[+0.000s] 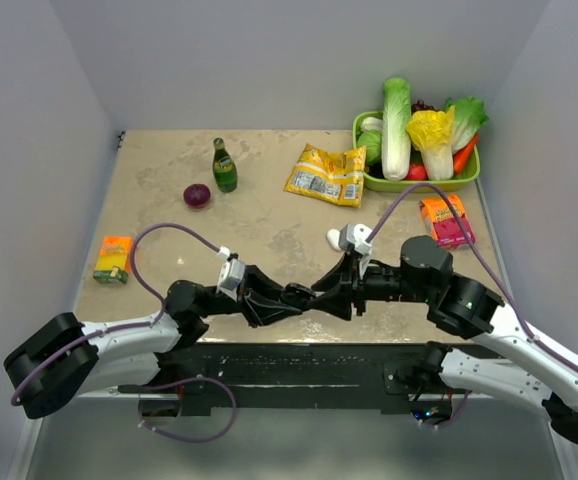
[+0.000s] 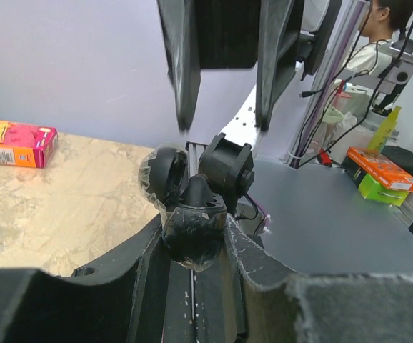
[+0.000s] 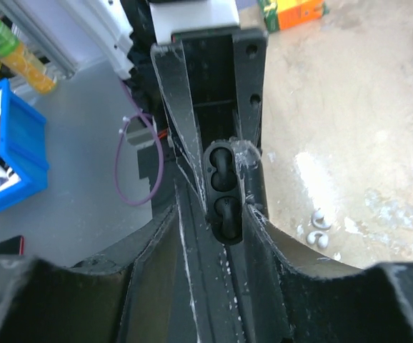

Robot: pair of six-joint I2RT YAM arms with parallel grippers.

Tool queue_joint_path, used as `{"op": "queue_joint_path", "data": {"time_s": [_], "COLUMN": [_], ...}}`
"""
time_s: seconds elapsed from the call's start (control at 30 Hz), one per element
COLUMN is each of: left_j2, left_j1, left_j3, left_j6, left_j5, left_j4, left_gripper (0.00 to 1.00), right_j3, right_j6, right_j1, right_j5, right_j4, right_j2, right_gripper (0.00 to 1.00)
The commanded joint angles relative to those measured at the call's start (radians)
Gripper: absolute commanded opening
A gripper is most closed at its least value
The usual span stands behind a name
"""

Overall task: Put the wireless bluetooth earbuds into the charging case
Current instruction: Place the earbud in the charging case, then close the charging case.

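Clamped between the pads of the left gripper (image 2: 192, 232): the charging case (image 3: 224, 193), dark and glossy, held clear of the surface with its lid swung open and two dark cavities facing the right wrist camera. Spread apart just in front of it, tips flanking the case without visibly pressing on it: the right gripper (image 3: 215, 211). Lying on the beige table (image 3: 349, 128) just beside that gripper, apart from the case: the wireless bluetooth earbuds (image 3: 319, 239), two white specks close together.
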Motion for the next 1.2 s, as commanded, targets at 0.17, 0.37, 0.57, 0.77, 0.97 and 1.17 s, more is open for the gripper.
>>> {"op": "queue_joint_path", "data": {"time_s": [0.17, 0.37, 0.57, 0.77, 0.97, 1.17], "left_j2": [0.011, 0.008, 0.009, 0.017, 0.027, 0.034], "left_j1": [0.002, 0.002, 0.002, 0.002, 0.002, 0.002], "left_j3": [-0.056, -0.054, -0.051, -0.051, -0.045, -0.044], "left_j6": [0.032, 0.026, 0.028, 0.031, 0.028, 0.034], "left_j5": [-0.025, -0.018, -0.013, -0.016, -0.018, -0.024], "left_j4": [0.573, 0.573, 0.572, 0.573, 0.583, 0.578], "left_gripper": [0.0, 0.0, 0.0, 0.0, 0.0, 0.0], "right_j3": [0.054, 0.071, 0.081, 0.083, 0.083, 0.08], "right_j6": [0.08, 0.094, 0.059, 0.016, -0.005, -0.013], "right_j1": [0.001, 0.001, 0.001, 0.001, 0.002, 0.004], "right_j5": [0.434, 0.452, 0.337, 0.158, 0.047, 0.015], "right_j4": [0.033, -0.014, -0.025, -0.016, -0.028, -0.03], "right_j2": [-0.067, 0.048, 0.123, 0.151, 0.194, 0.195], "right_gripper": [0.24, 0.0, 0.0, 0.0, 0.0, 0.0]}}
